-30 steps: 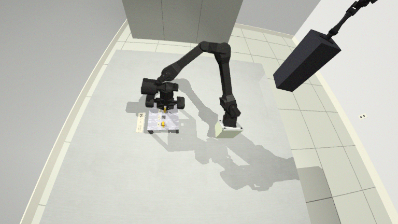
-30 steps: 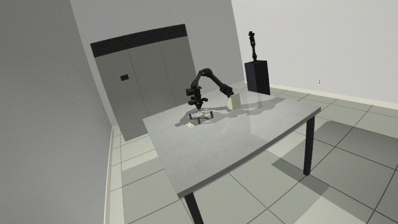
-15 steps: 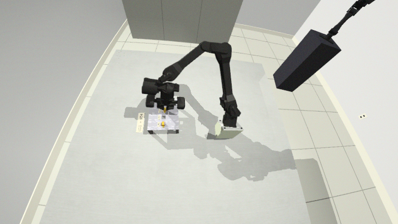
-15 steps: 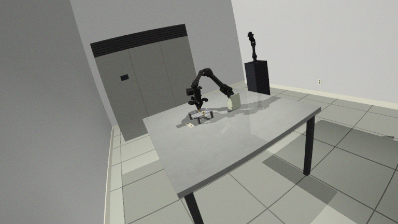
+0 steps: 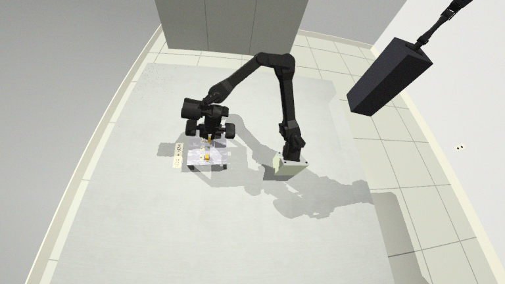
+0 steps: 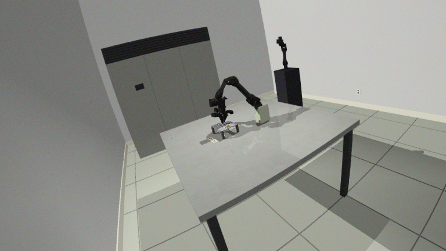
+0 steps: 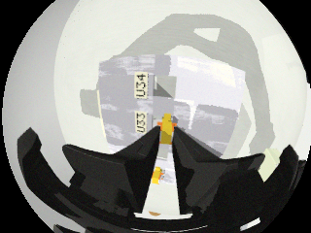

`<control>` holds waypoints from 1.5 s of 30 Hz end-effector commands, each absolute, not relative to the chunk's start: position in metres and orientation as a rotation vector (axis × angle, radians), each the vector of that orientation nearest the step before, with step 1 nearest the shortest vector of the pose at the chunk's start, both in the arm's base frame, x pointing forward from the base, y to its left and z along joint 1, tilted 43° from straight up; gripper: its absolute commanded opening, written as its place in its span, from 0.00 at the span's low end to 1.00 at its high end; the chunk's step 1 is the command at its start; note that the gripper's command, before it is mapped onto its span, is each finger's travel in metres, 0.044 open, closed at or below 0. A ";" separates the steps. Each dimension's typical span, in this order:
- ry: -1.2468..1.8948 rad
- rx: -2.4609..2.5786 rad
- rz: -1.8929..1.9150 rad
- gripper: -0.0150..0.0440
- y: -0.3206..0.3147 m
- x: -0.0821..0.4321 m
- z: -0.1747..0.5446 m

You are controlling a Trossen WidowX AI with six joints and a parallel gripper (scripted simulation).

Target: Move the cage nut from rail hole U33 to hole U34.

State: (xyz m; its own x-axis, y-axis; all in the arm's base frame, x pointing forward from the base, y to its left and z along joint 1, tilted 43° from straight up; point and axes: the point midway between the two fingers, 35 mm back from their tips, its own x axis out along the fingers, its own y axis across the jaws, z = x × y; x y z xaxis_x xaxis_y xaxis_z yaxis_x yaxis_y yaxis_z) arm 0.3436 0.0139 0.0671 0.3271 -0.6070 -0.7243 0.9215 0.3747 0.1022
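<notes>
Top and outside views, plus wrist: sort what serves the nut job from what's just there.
Belongs to the job:
- gripper, shut on the cage nut
- rail plate, with empty hole U34
- other nut, to leave undisturbed
- printed card, probably

Just there:
- second arm on its pedestal
- wall outlet
- grey cabinet

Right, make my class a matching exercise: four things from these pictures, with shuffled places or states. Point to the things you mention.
1. Yellow cage nut beside label U33 point(image 5: 209, 139) point(image 6: 223, 123) point(image 7: 166, 132)
2. Square hole beside label U34 point(image 7: 165, 87)
3. Pale green block point(image 5: 290, 169) point(image 6: 262, 113) point(image 7: 269, 166)
4. Cream paper strip point(image 5: 177, 155) point(image 6: 213, 140)

A. Under the black arm point(image 5: 287, 94) point(image 6: 244, 90)
B. On the grey table point(image 5: 186, 221) point(image 6: 236, 169)
C. Gripped by the black claw point(image 5: 209, 139) point(image 6: 223, 123) point(image 7: 166, 130)
D. Without a nut

Pairs: 1-C, 2-D, 3-A, 4-B
</notes>
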 end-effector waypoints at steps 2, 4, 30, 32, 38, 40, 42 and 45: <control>0.655 0.563 -1.064 0.31 0.014 0.343 0.067; 0.654 0.564 -1.061 0.31 0.014 0.343 0.067; 0.642 0.574 -1.026 0.31 0.013 0.341 0.066; 0.641 0.574 -1.024 0.31 0.013 0.341 0.066; 0.639 0.576 -1.018 0.31 0.013 0.341 0.066; 0.638 0.576 -1.017 0.31 0.013 0.341 0.066; 0.638 0.577 -1.014 0.31 0.013 0.340 0.066; 0.636 0.578 -1.009 0.31 0.013 0.340 0.066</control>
